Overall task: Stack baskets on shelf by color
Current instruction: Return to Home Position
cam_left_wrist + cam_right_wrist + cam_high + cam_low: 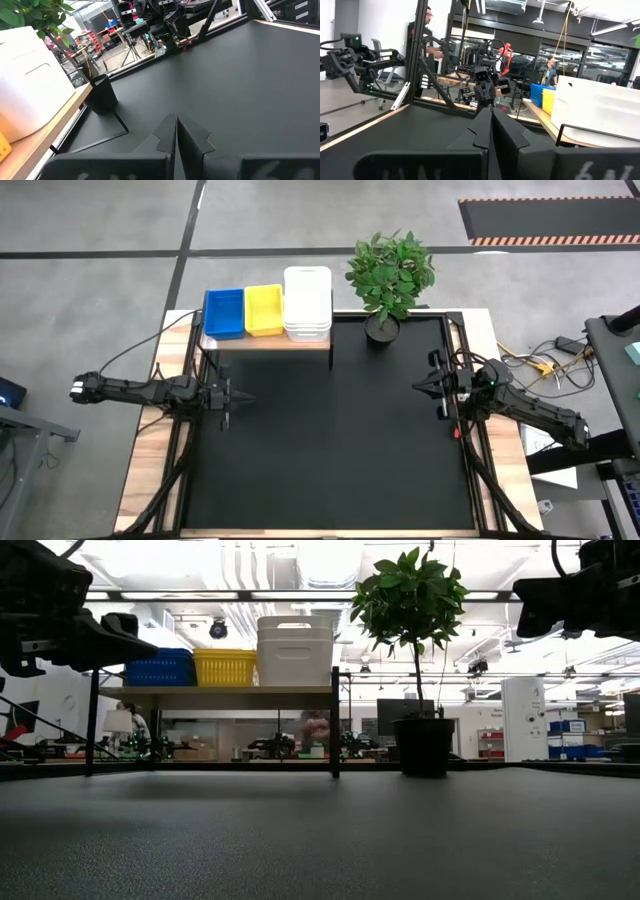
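The shelf point(265, 341) stands at the desk's point(330, 440) far edge, toward its left corner. It carries blue baskets point(224, 312), yellow baskets point(263, 309) and white baskets point(307, 302) side by side. A plant point(388, 275) stands just beside it. The left gripper point(243, 397) hovers near the left edge and the right gripper point(417, 386) near the right edge. Both claws are narrow, fingers together, holding nothing.

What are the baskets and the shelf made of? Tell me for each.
Baskets: seemingly moulded plastic, uniform matte colour, gridded perforated sides on the blue and yellow ones, smooth sides on the white. Shelf: top looks like light wood, pale tan; its legs are thin and dark, likely metal.
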